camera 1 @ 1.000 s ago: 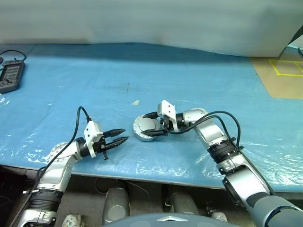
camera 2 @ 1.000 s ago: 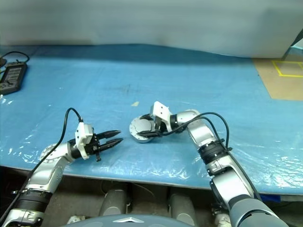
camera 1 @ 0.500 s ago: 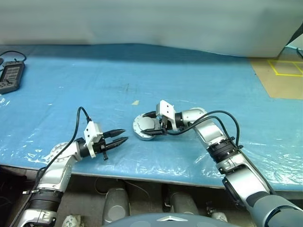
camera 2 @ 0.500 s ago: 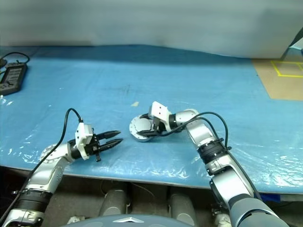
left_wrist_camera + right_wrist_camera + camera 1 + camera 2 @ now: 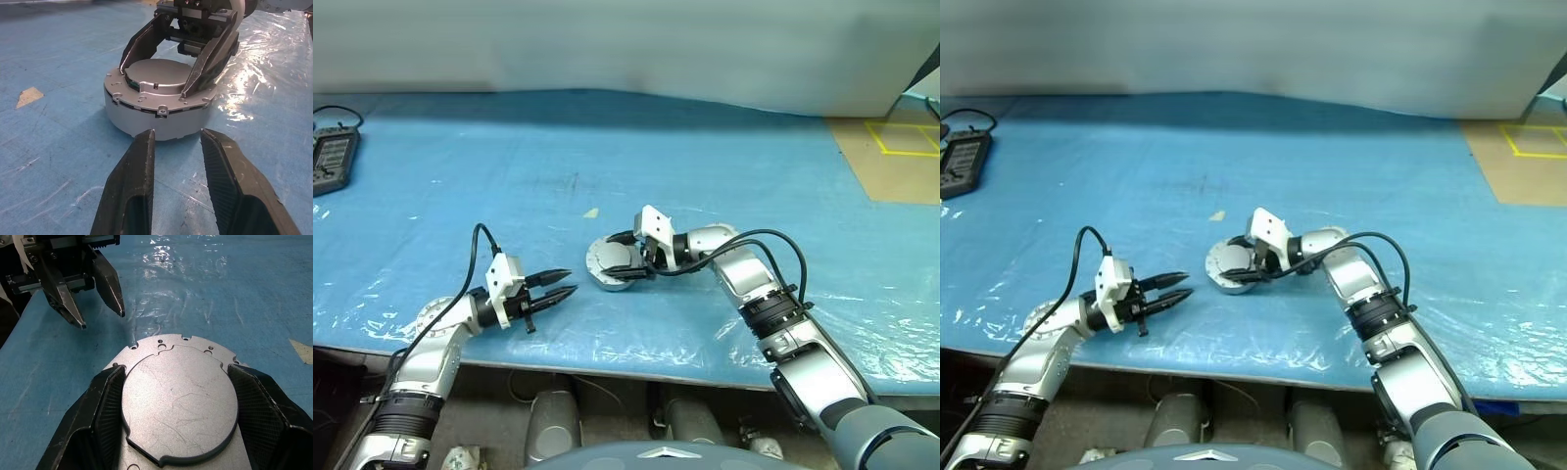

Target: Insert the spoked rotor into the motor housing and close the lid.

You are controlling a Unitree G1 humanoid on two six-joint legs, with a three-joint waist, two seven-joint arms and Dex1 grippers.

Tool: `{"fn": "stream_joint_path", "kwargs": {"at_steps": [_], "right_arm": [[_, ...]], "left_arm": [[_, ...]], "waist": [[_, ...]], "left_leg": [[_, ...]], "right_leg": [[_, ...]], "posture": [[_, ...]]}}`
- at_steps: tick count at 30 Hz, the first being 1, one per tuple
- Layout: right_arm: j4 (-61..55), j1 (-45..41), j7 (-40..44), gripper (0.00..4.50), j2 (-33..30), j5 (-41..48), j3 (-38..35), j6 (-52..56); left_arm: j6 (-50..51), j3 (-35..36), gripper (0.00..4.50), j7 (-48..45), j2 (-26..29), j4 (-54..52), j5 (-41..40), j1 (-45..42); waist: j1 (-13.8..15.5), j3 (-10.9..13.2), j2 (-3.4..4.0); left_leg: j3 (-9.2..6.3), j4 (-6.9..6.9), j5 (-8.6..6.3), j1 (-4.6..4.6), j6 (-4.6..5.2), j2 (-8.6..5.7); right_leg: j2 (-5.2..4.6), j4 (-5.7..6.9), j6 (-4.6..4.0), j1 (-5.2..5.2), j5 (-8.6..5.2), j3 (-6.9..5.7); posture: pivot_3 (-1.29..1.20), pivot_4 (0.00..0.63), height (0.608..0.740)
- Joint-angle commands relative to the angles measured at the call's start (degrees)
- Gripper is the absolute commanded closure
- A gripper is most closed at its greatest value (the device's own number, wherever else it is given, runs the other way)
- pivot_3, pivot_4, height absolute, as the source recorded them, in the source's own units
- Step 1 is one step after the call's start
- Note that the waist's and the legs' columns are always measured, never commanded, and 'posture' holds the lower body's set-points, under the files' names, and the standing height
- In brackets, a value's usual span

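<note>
The lid [image 5: 178, 401], stiff smooth metal and probably slippery, is pinched at its rim by the right end effector [image 5: 628, 266]; the left end effector [image 5: 560, 282] stays a little spread and holds nothing.

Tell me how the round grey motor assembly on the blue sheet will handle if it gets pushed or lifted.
The motor assembly looks like solid machined metal, so probably rigid and heavy for its size. It sits flat and squat on the blue sheet, so it should slide rather than tip or roll. Its lid is smooth, so the right tool, straddling the raised lid's sides, may slip.
</note>
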Motion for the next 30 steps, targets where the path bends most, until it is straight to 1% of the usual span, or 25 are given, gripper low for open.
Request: {"fn": "stream_joint_path", "kwargs": {"at_steps": [1,9,13,19,26,30], "right_arm": [[1.78,1.75,-0.15,1.52,-1.15,-2.87,2.24,0.08],[4.08,1.77,-2.34,1.52,-2.06,-5.78,3.76,1.11],[3.78,1.84,-2.41,1.52,-1.73,-5.09,3.76,1.84],[3.86,1.93,-3.43,1.52,-0.71,-5.14,4.28,3.23],[4.06,1.90,-4.03,1.52,-0.12,-5.32,4.72,3.86],[4.11,2.11,-3.62,1.52,-0.55,-5.86,5.21,3.78]], "left_arm": [[0.60,0.82,2.96,0.32,0.46,-2.70,-0.81,0.45],[1.14,0.93,2.96,0.54,0.39,-3.11,-0.79,0.54],[0.84,0.80,2.96,0.53,0.19,-2.83,-0.62,0.58],[0.64,0.74,2.96,0.48,0.13,-2.46,-0.47,0.70],[0.62,0.82,2.96,0.46,0.20,-2.32,-0.45,0.69],[0.48,0.91,2.96,0.66,0.13,-2.16,-0.35,0.65]], "waist": [[-0.01,0.00,0.00],[0.00,-0.43,0.07],[0.02,-0.55,0.09],[0.01,-0.61,0.06],[-0.01,-0.76,0.05],[-0.14,-0.78,0.04]], "left_leg": [[0.00,0.00,0.00,0.00,0.00,0.00],[0.00,0.00,0.00,0.03,0.00,-0.01],[0.00,-0.01,0.00,0.18,0.00,-0.01],[0.00,-0.04,0.00,0.25,0.00,-0.02],[0.05,-0.42,0.01,0.55,-0.04,-0.03],[0.08,-0.45,0.01,0.59,-0.04,-0.02]], "right_leg": [[0.00,0.00,0.00,0.00,0.00,0.00],[-0.01,0.00,0.02,0.03,-0.01,0.01],[-0.01,-0.01,0.38,0.15,-0.22,0.01],[-0.02,-0.01,0.40,0.19,-0.24,0.03],[-0.01,-0.17,0.41,0.31,-0.24,0.04],[-0.01,-0.29,0.41,0.35,-0.24,0.05]], "posture": [[0.00,0.150,0.740],[0.00,0.150,0.740],[0.00,0.150,0.740],[0.00,0.150,0.740],[0.00,0.150,0.740],[0.00,0.150,0.740]]}}
